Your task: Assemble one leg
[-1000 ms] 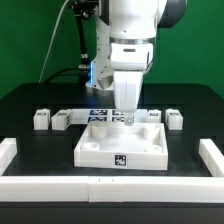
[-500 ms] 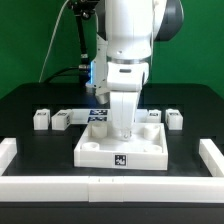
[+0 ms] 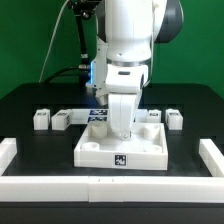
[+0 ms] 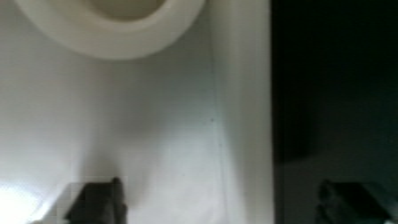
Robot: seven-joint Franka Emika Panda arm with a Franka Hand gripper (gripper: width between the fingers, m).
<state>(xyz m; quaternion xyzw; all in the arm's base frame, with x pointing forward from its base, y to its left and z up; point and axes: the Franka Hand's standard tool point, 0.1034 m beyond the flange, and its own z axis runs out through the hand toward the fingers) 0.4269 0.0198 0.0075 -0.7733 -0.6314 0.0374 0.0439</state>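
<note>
The large white square panel with corner sockets lies in the middle of the table. My gripper is low over its back half, with the fingertips down at the panel. In the wrist view the gripper is open and holds nothing: one dark finger is over the white panel, the other is over the dark table past the panel's edge. A round socket shows ahead. Two legs stand on the exterior view's left and a third leg stands on its right.
The marker board lies behind the panel, partly hidden by the arm. Another white block sits at the panel's back right. Low white rails border the table's sides and its front.
The arm has come down, so the gripper is lower and closer to the panel than one second ago. The panel and the legs have not moved.
</note>
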